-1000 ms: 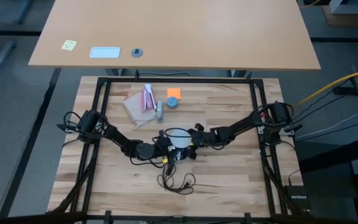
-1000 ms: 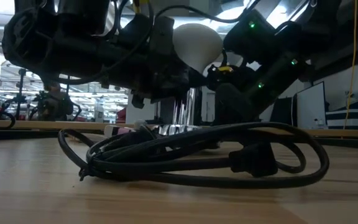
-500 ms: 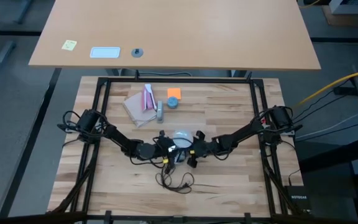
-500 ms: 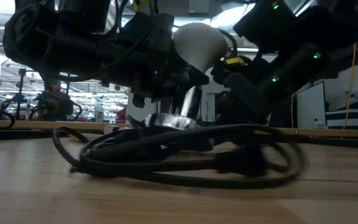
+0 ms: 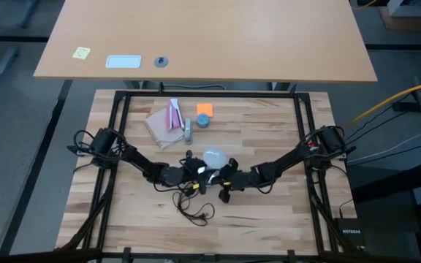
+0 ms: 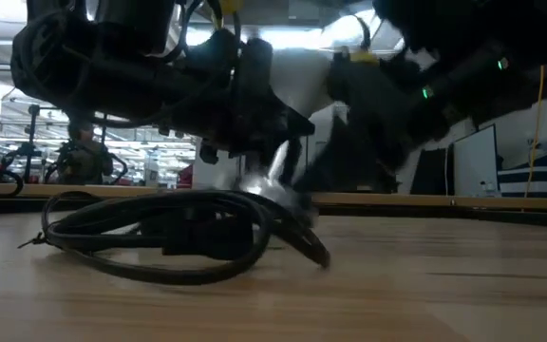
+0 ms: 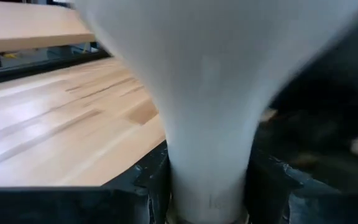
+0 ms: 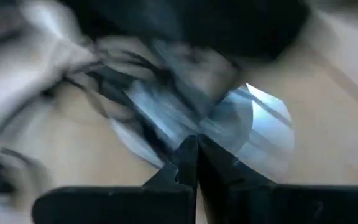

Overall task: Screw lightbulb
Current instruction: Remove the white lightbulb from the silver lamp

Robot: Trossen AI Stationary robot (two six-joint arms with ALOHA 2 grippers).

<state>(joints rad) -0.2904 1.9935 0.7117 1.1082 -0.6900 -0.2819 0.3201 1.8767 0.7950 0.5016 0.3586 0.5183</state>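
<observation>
The frosted white lightbulb (image 5: 214,156) stands roughly upright at the table's middle, and its globe (image 6: 297,71) shows between both arms in the low view. My left gripper (image 5: 196,174) reaches in from the left and is shut on the bulb. Under the bulb sits the silver socket (image 6: 273,185), blurred and tipped. Its black cord (image 5: 194,208) lies coiled on the table nearer the front edge. My right gripper (image 5: 222,183) comes in from the right and is shut, with its tips (image 8: 194,146) at the socket (image 8: 260,130). My left gripper pinches the bulb's pale neck (image 7: 209,180) between its two fingers, just below the flare of the globe. The fingers come nearly level from the table's left. The bulb rises above them, roughly upright. My right gripper's shut fingertips sit against the socket's silver face (image 8: 229,124), slanting down from the right. Blur hides whether they pinch a thin part of it or only press on it.
Near the far edge lie a brown and pink packet (image 5: 165,120), an orange block (image 5: 205,109), a small blue-grey round piece (image 5: 203,121) and a grey piece (image 5: 187,130). Black frame rails (image 5: 115,146) border the table. Bare wood lies at the front left and right.
My right gripper has swung toward the table's near edge and rolled, staying shut. The socket has tipped, and the cord coil has slid along the table toward the left edge. The bulb's globe now lies a little farther toward the far edge. My left gripper keeps its hold.
</observation>
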